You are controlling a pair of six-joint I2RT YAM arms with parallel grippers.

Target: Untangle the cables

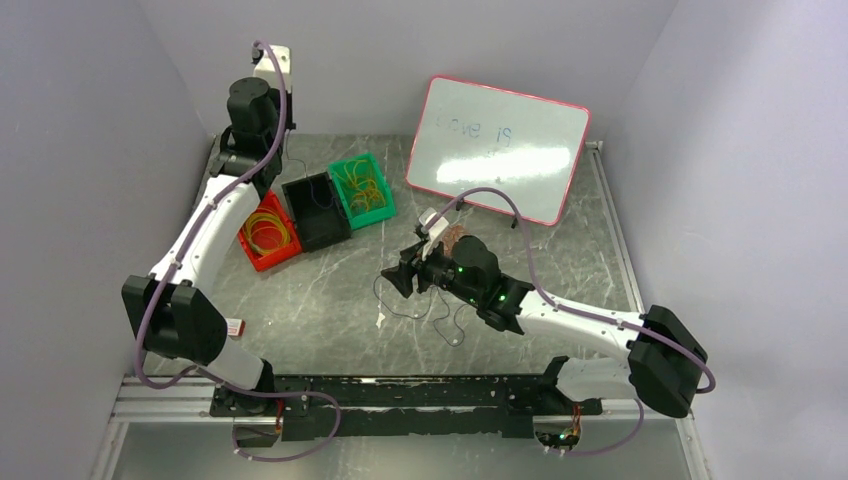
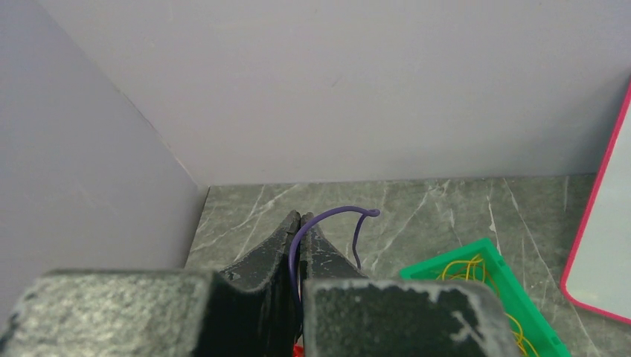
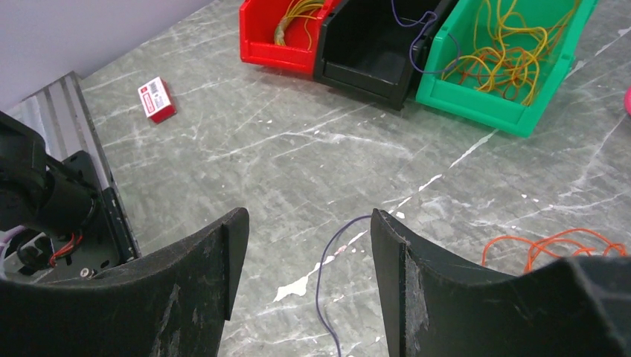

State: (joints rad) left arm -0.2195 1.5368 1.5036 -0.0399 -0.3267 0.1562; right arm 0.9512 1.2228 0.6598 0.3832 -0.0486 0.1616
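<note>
The left tool [image 2: 300,217] was shut, its tips pinching a thread-thin purple cable [image 2: 335,213]. In the left wrist view that cable rose from the tips toward 12 o'clock, arched over toward 3 o'clock and hooked back toward 6 o'clock. Whether its free end touched the surface [image 2: 417,216] could not be told.

A small red box [image 3: 156,99] lay alone on the surface at 7 o'clock of the bins. Three bins stood touching in a row. The red bin [image 3: 275,52] held yellow cables [image 1: 266,230] coiled in round loops. The black bin [image 3: 357,74] stood in the middle. The green bin [image 3: 476,108] held a tangle [image 3: 506,52] of yellow and orange strands with no clear axis.

The right tool [image 3: 306,216] was spread wide and gripped nothing. A dark cable [image 3: 321,282], hair-thin, lay on the surface in the gap between its fingers, apart from both. In the right wrist view its long axis ran from 6 o'clock up toward 1 o'clock. At 3 o'clock of it an orange cable [image 3: 551,245] lay in loose, flat loops stretched along the 9-to-3 line, partly hidden by the right finger.

A whiteboard [image 1: 500,148] with a pink rim leaned against the back wall at 2 o'clock of the bins.
</note>
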